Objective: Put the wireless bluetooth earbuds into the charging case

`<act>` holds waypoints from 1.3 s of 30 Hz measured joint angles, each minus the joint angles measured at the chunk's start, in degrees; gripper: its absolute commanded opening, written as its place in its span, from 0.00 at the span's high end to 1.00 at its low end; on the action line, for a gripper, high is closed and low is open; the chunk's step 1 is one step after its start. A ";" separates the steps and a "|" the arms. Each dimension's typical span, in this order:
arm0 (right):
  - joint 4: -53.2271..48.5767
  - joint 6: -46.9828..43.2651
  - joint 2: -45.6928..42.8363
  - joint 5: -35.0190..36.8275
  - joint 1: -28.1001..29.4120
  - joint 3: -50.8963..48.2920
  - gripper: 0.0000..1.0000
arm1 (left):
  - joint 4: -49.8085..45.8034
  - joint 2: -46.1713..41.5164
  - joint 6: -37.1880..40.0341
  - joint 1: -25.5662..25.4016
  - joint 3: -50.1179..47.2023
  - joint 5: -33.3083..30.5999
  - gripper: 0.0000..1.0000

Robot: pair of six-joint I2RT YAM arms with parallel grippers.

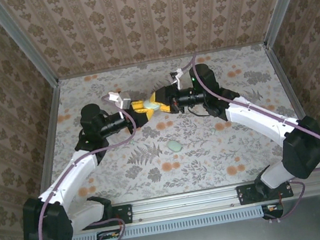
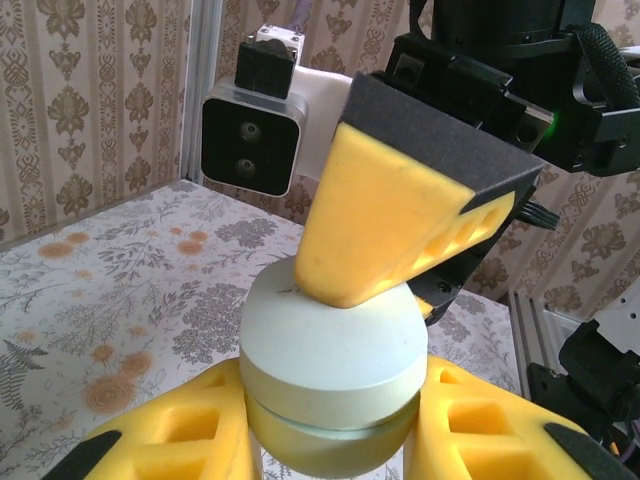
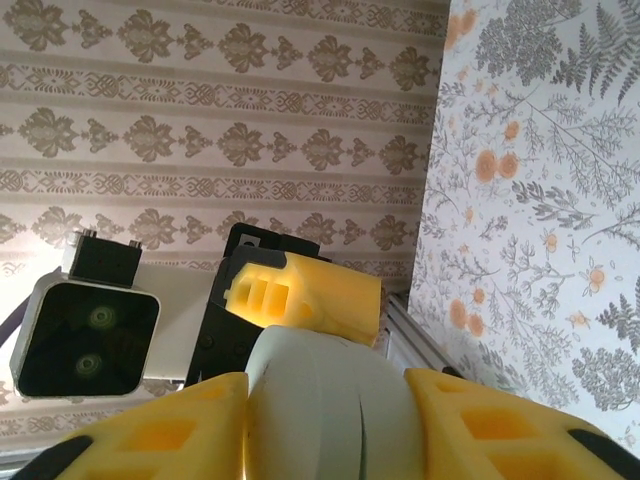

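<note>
The charging case (image 1: 152, 105) is a round pale green shell with its lid down on the seam, held above the table's middle. My left gripper (image 1: 146, 109) is shut on it, its yellow fingers (image 2: 170, 430) pressing the case (image 2: 335, 350) from both sides. My right gripper (image 1: 160, 103) comes from the opposite side. In the left wrist view one of its fingers (image 2: 400, 220) lies on the lid. In the right wrist view the case (image 3: 330, 410) fills the gap of the right gripper (image 3: 330, 440) and touches both pads. The earbuds are not visible as such.
A small pale green oval piece (image 1: 175, 146) lies on the floral table (image 1: 226, 152) in front of the grippers; I cannot tell what it is. Metal rails (image 1: 49, 113) and patterned walls close in the table on three sides.
</note>
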 measured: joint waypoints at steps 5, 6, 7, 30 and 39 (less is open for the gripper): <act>1.44 0.98 0.68 0.04 -0.17 -0.02 0.78 | -1.09 -0.37 0.09 0.04 0.00 -1.14 0.72; 1.88 1.09 0.92 -0.07 -0.15 -0.02 0.79 | -1.77 -0.70 0.31 0.04 0.00 -1.53 0.67; 2.34 1.27 1.16 -0.15 -0.13 -0.02 0.79 | -2.32 -0.96 0.50 0.07 0.00 -1.88 0.62; 0.20 -5.64 30.01 3.93 -4.68 19.34 0.78 | -25.00 -21.68 9.31 4.42 -6.45 -13.42 0.20; -3.48 -10.27 48.78 4.70 -4.31 28.11 0.78 | -28.46 -25.51 9.27 5.95 -10.32 -16.26 0.20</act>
